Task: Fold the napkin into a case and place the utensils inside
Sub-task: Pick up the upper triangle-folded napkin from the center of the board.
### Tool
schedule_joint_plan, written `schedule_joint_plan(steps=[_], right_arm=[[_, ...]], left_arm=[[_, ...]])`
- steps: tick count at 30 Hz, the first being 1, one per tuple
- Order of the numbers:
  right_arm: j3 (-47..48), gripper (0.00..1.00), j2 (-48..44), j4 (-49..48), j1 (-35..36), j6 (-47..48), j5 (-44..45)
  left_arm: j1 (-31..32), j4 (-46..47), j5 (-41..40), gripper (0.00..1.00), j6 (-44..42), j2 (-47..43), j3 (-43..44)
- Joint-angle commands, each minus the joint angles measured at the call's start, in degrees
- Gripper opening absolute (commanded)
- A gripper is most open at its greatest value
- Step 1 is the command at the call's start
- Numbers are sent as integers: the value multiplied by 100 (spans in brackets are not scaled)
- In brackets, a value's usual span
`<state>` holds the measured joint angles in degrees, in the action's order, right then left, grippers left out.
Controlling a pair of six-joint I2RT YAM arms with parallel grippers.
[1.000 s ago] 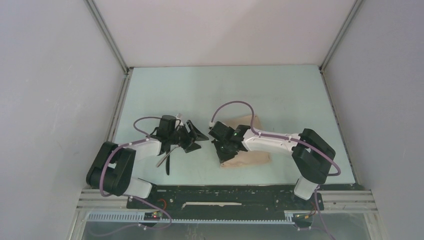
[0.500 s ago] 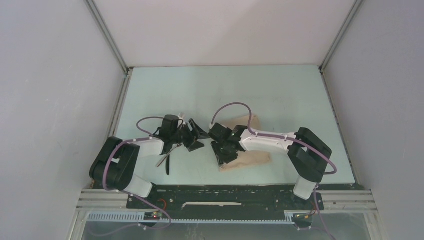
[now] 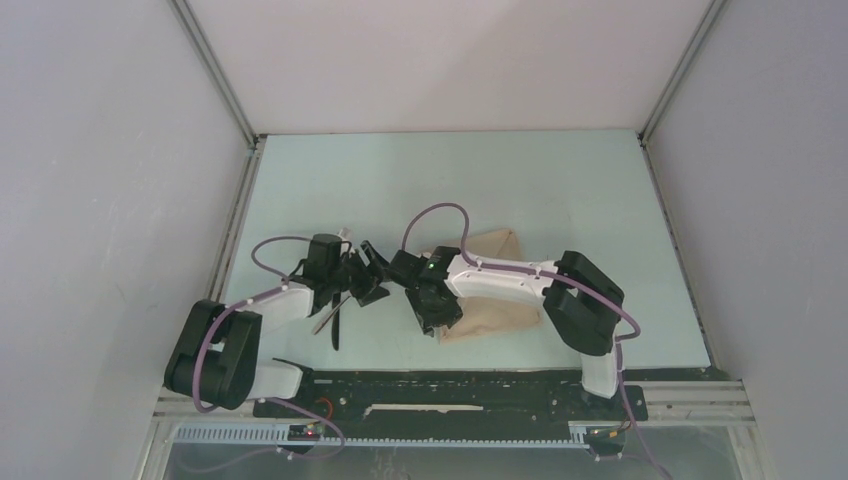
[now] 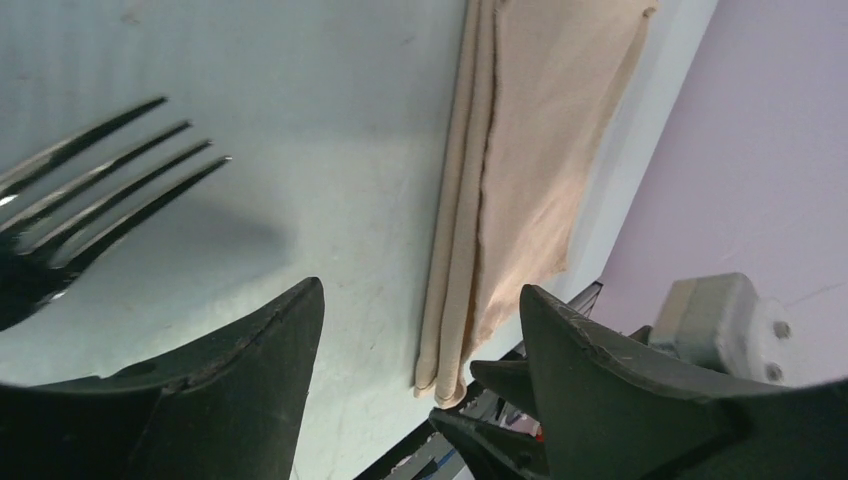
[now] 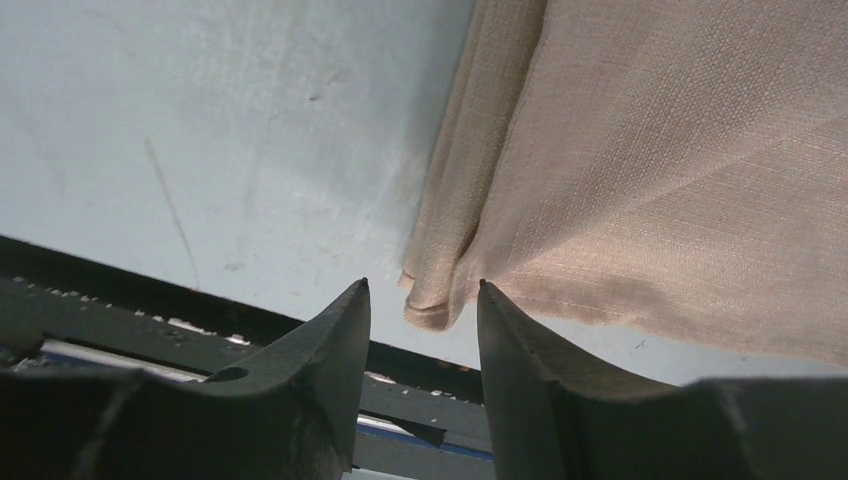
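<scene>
Both arms have shifted leftward, and at centre-left the left gripper (image 3: 372, 274) gapes wide and empty just above the fork (image 3: 323, 321) and knife (image 3: 336, 330), while the right gripper's (image 3: 438, 322) narrowly parted fingers straddle the folded napkin's (image 3: 500, 305) lower-left corner.

Narrow gap between fork (image 4: 100, 165) and napkin (image 4: 540, 150)

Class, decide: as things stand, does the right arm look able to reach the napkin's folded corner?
Likely yes: the right gripper hangs open right at the napkin corner, with nothing in between.
</scene>
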<state>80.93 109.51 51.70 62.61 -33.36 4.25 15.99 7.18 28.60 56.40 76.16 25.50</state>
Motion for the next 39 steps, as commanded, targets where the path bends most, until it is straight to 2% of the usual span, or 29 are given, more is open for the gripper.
schedule_joint_plan(steps=[1, 12, 20, 26, 33, 39], right_arm=[[268, 51, 210, 314, -16, -115, 128], [56, 53, 506, -32, -125, 33, 184], [35, 50, 779, -93, -169, 72, 178], [-42, 36, 957, -66, -186, 6, 530], [-55, 0, 468, -186, -198, 106, 704], [-474, 0, -245, -759, -349, 392, 40]], left_arm=[[-139, -243, -33, 77, -381, -177, -44], [-146, -182, 42, 77, -411, -163, -115], [-157, -173, 50, 77, -411, -173, -141], [-160, -152, 59, 77, -411, -158, -182], [-163, 366, 407, 77, -127, 103, -344], [-104, 1600, 952, 78, 602, 729, -458]])
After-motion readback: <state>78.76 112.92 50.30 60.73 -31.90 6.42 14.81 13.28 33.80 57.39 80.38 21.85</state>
